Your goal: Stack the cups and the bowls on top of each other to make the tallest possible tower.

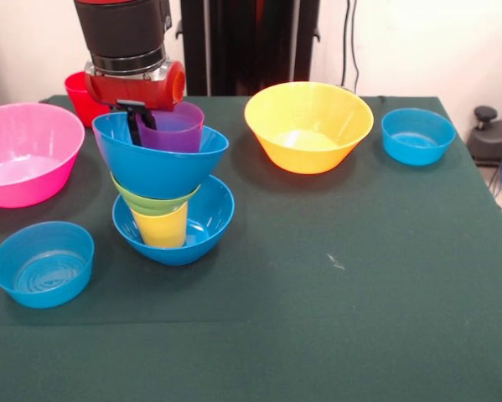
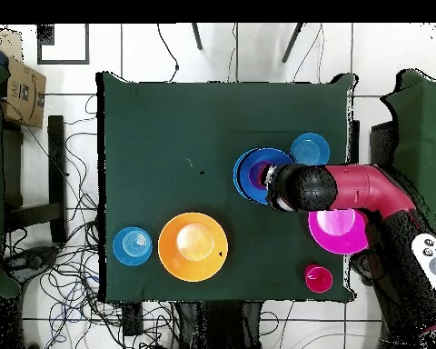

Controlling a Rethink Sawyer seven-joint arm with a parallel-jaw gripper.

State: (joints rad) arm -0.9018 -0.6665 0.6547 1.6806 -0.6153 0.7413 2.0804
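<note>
I'm sweeping the front view from the left, taking the tower [image 1: 168, 188] as my marker. Far left of it, the large glossy pink plastic bowl [image 1: 26, 153] sits on the green-clothed counter [image 1: 334, 293]; left and nearer the camera, a small shallow light-blue plastic bowl [image 1: 43, 263]. Behind the tower's left side, the small red plastic cup [image 1: 81, 97] peeks out past my arm.

Now the tower itself: a deep blue plastic bowl [image 1: 202, 224] as base, the yellow plastic cup [image 1: 162, 228] standing in it, the lime green bowl [image 1: 150, 202] on that, a second deep blue bowl [image 1: 160, 157] tilted on top, and the translucent purple cup [image 1: 174, 128] resting inside it.

My pincer [image 1: 138, 126] reaches down into that top bowl, gripping the purple cup's rim.

Right of the tower, the large yellow-orange plastic bowl [image 1: 308, 126]; further right, another small light-blue bowl [image 1: 417, 136].
</note>
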